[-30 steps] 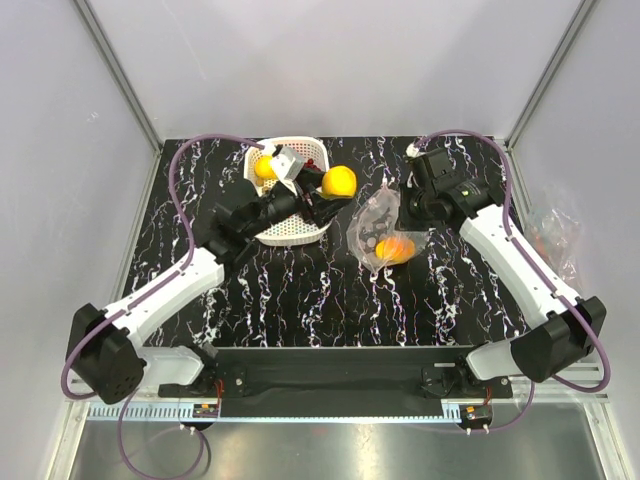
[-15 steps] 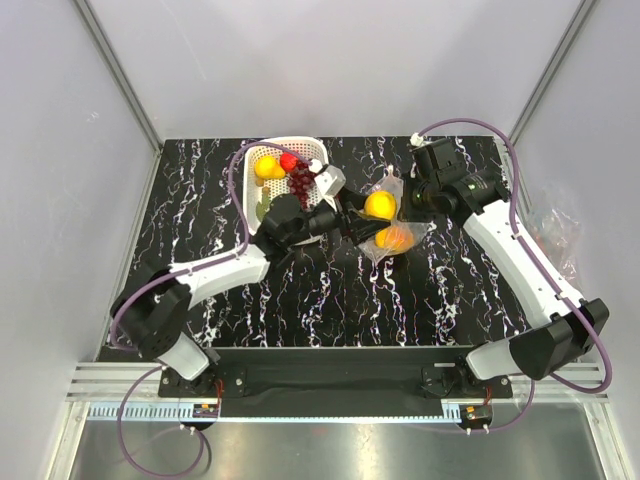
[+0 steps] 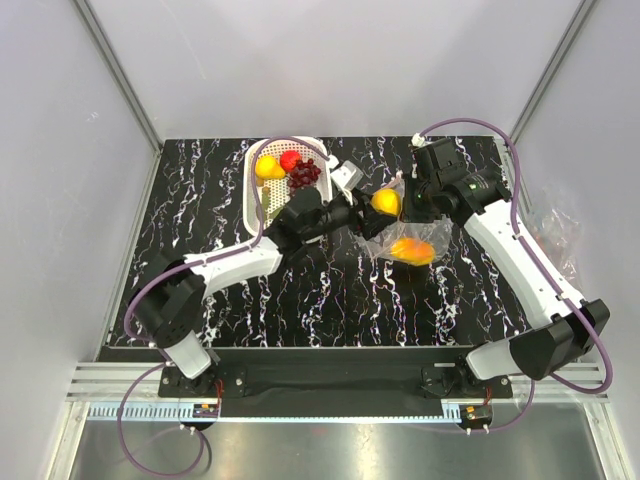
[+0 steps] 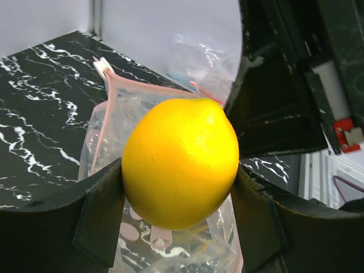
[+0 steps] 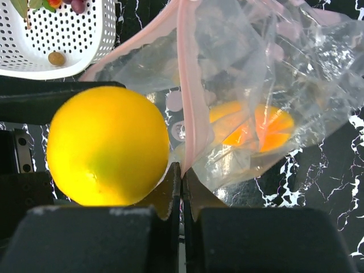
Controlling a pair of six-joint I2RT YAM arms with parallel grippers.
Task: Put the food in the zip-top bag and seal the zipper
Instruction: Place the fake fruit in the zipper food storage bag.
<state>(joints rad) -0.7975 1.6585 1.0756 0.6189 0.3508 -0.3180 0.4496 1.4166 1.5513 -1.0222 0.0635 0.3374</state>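
My left gripper [image 3: 378, 208] is shut on a yellow lemon [image 3: 386, 203], held at the mouth of the clear zip-top bag [image 3: 405, 235]; the lemon fills the left wrist view [image 4: 181, 162] and shows in the right wrist view [image 5: 108, 145]. My right gripper [image 3: 404, 204] is shut on the bag's pink zipper strip [image 5: 189, 91], holding the mouth up. An orange piece [image 3: 412, 249] lies inside the bag, also in the right wrist view [image 5: 253, 126]. In the white basket [image 3: 262, 200] lie another lemon [image 3: 266, 168], a red apple [image 3: 290, 160] and dark grapes [image 3: 305, 175].
A second crinkly plastic bag [image 3: 553, 235] lies off the table's right edge. Metal frame posts stand at the back corners. The black marble tabletop [image 3: 330, 295] spreads in front of the bag.
My left arm has carried the lemon rightward from beside the basket to the bag's mouth. The bag's mouth is lifted higher by my right gripper and the orange piece has shifted right.
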